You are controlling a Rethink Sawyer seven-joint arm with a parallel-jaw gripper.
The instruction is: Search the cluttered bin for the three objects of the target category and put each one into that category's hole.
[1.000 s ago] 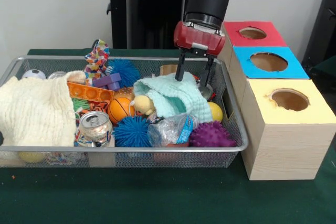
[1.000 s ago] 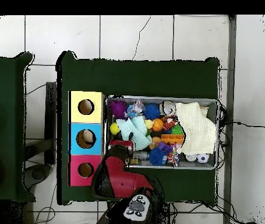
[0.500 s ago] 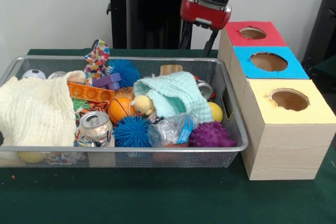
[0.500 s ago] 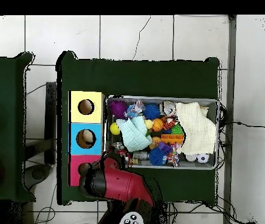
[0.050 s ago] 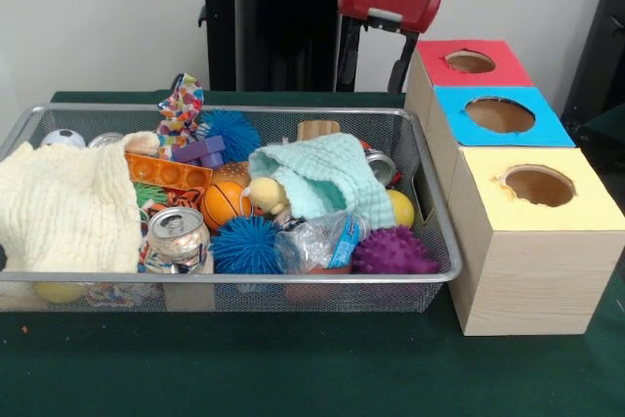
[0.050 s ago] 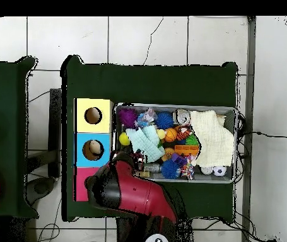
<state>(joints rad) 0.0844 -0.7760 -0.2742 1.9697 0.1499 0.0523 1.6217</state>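
light: even, bright — shadows: soft — glare: on can tops

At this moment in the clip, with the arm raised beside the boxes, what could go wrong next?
The gripper hangs open and seemingly empty, so the last grab may have failed. The pale green knitted cloth drapes over neighbouring toys and could snag or hide targets on the next reach. The crumpled clear plastic bottle lies near the wire mesh bin's front rim, and stirring might push it out.
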